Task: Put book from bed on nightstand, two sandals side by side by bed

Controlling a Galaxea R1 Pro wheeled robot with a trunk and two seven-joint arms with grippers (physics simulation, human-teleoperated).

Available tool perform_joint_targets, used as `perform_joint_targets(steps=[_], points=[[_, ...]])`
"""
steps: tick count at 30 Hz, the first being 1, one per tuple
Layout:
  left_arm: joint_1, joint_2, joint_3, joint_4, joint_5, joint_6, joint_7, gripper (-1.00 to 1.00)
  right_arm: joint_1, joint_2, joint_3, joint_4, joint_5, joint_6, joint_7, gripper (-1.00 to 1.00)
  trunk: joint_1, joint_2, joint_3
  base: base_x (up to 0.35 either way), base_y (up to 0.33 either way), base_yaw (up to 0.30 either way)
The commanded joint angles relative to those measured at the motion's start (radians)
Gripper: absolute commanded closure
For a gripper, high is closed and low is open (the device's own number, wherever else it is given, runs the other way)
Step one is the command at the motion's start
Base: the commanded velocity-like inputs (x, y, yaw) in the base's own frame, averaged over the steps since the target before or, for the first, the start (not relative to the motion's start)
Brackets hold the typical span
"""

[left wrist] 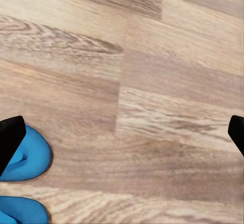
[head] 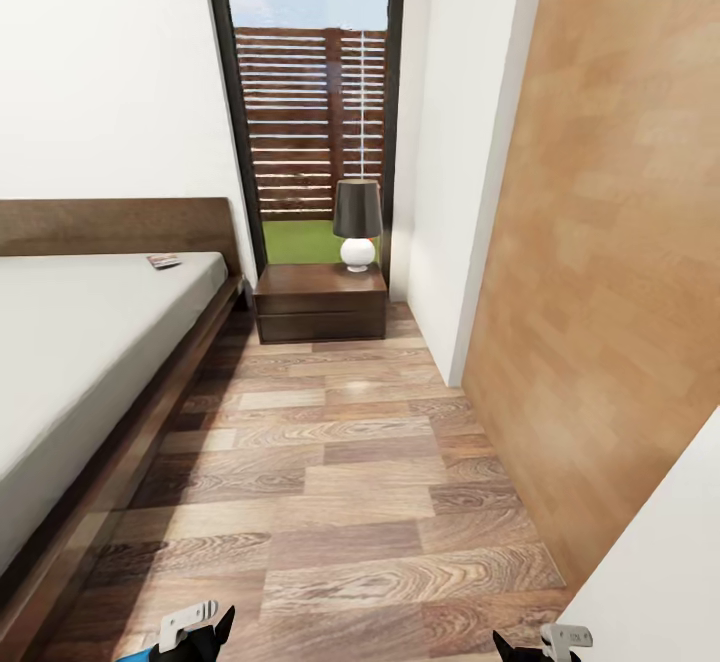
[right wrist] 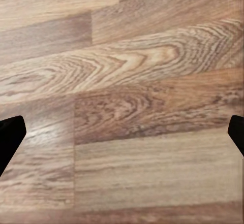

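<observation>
The nightstand (head: 320, 302) stands in the corner beside the bed (head: 90, 352), its drawer front closed, a lamp (head: 357, 225) on its top. The book (head: 164, 261) lies on the mattress near the headboard (head: 115, 227). Two sandals (left wrist: 28, 155) rest on the plank floor (head: 340, 482), close together, just beside one left fingertip. The left gripper (left wrist: 122, 135) hangs wide over the floor, holding nothing; the right gripper (right wrist: 122, 132) is likewise wide above bare planks. A tall window (head: 310, 92) rises behind the nightstand; a wooden door (head: 610, 242) lines the right.
</observation>
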Motion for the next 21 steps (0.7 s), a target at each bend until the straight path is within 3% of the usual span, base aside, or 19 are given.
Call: perform_joint_targets(steps=[1, 6, 14, 21], points=[[-0.001, 0.000, 0.009, 0.001, -0.010, -0.004, -0.004, -1.00, -0.001, 0.000, -0.004, 0.001, -0.011, 0.000, 0.010, -1.00, 0.000, 0.000, -0.001, 0.022, -0.028, 0.000], [-0.001, 0.001, 0.009, 0.001, -0.010, -0.004, -0.004, -1.00, 0.000, 0.000, -0.004, 0.002, -0.011, 0.000, 0.010, -1.00, 0.000, 0.000, -0.001, 0.100, -0.011, 0.000], [-0.001, 0.001, 0.009, 0.001, -0.010, -0.004, -0.004, -1.00, 0.000, 0.000, -0.004, 0.003, -0.009, 0.000, 0.010, -1.00, 0.000, 0.000, -0.001, 0.267, -0.001, 0.000], [-0.001, 0.001, 0.009, 0.001, -0.010, -0.004, -0.004, -1.00, 0.000, 0.000, -0.004, 0.003, -0.009, 0.000, 0.010, -1.00, 0.000, 0.000, -0.001, 0.042, 0.000, 0.000]])
